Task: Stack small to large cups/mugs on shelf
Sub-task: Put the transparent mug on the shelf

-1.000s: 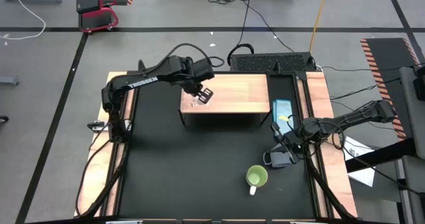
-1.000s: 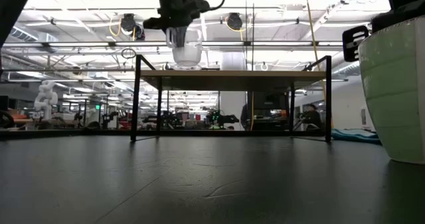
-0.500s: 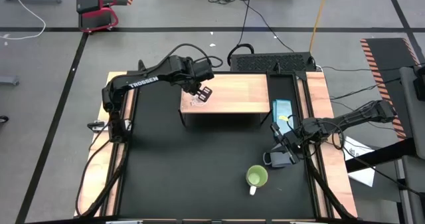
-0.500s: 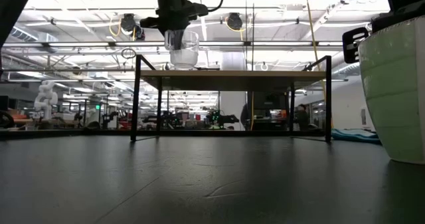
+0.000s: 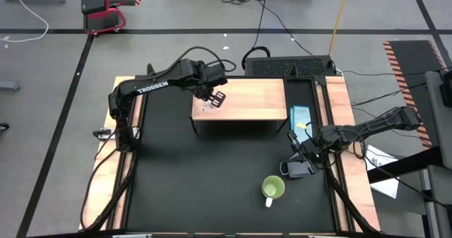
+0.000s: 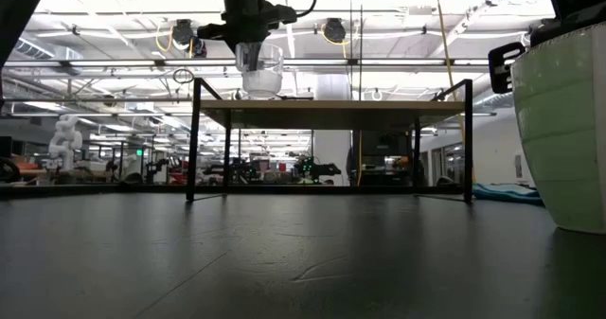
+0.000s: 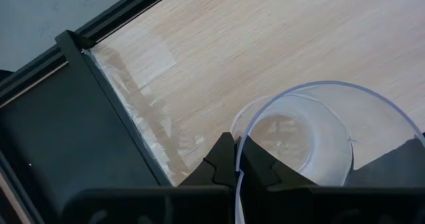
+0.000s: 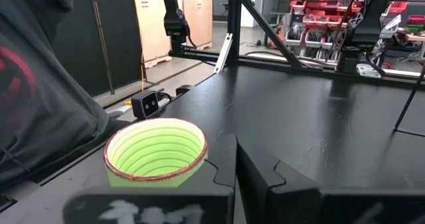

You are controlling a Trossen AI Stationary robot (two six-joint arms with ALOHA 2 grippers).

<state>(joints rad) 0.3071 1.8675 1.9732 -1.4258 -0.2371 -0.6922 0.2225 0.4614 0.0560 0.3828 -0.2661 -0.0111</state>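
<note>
The small clear glass cup point(image 7: 312, 137) is in my left gripper point(image 7: 239, 167), over the left part of the light-wood shelf point(image 5: 247, 100). In the low view the cup point(image 6: 258, 73) shows right at the shelf's top board point(image 6: 379, 104). The lime-green mug point(image 5: 272, 188) stands upright on the black table at the near right, its white handle point(image 5: 269, 202) toward the near edge. My right gripper point(image 8: 236, 159) is shut and empty, low beside the green mug point(image 8: 156, 151), on its far right side. I cannot make out the grey-blue mug. My left gripper pinches the glass cup's rim point(image 7: 240, 134) on one side, one finger outside the wall point(image 7: 222, 159) and one inside point(image 7: 260, 169). The fingers come from above, pointing down. The cup is upright, its base at the shelf board; whether it rests there I cannot tell.
A flat light-blue packet point(image 5: 299, 118) lies on the table just right of the shelf. The shelf stands on black legs point(image 6: 193, 139). Light-wood strips point(image 5: 127, 167) run along the table's sides. The black mat point(image 5: 212, 181) spreads in front of the shelf.
My left gripper has carried the glass cup a little toward the table's left edge over the shelf, still upright, then held still.
</note>
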